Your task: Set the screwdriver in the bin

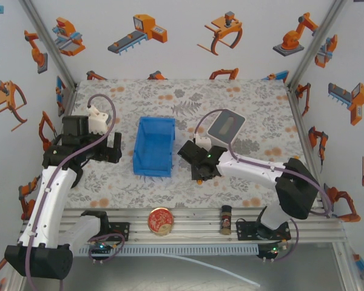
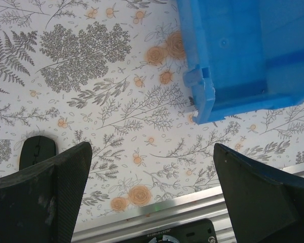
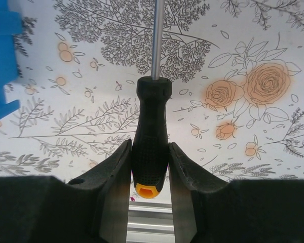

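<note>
Clamped from both sides by the right gripper's point(image 3: 149, 152) fingers point(image 3: 114, 177): the screwdriver point(image 3: 151, 126), pinched low on its handle, jaws narrowed to the handle's width. Black and stubby in the handle, dotted with a grip texture along the lower half, flared into a collar at the top, capped with an orange end notched at the butt. Thin, bright and straight in the metal shaft, running from the collar away from the wrist camera and out past the upper edge, tip cut off. Held over the floral table point(image 1: 170, 100), near the right side of the bin point(image 1: 153, 145) and apart from it; cannot tell whether touching the cloth. Blue, rectangular and open-topped, with sloped walls. Spread wide on the other side, the left gripper's point(image 2: 151, 147) fingers, empty, poised above the cloth near the bin's corner. Farther out: a white box with grey top point(image 1: 225, 126) behind the right arm, a round tin point(image 1: 161, 219) and a small brown bottle point(image 1: 225, 219) on the rail at the near edge.
</note>
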Controlling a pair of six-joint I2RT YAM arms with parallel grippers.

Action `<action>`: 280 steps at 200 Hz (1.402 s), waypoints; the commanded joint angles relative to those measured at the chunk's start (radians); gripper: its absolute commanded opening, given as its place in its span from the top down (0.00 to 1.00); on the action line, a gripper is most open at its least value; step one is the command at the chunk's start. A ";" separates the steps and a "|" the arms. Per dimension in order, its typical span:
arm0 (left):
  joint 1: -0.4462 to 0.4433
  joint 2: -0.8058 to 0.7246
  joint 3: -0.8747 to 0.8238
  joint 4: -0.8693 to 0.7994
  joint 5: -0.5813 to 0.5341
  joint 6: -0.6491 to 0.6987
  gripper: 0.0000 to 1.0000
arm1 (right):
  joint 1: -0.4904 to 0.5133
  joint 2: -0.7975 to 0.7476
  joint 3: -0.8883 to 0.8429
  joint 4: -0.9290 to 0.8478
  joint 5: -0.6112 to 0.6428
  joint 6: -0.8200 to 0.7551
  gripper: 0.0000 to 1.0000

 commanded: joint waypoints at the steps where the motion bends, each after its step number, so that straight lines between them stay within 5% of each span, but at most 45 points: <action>1: -0.006 -0.022 -0.009 -0.004 0.020 0.018 0.03 | 0.005 -0.055 0.047 -0.065 0.048 -0.026 0.81; 92: -0.009 -0.033 -0.028 -0.001 0.006 0.011 0.03 | 0.037 -0.083 0.273 -0.203 0.075 -0.121 0.81; 280: -0.008 -0.128 -0.010 -0.032 -0.101 -0.039 0.03 | 0.117 0.336 0.784 -0.159 -0.044 -0.246 0.80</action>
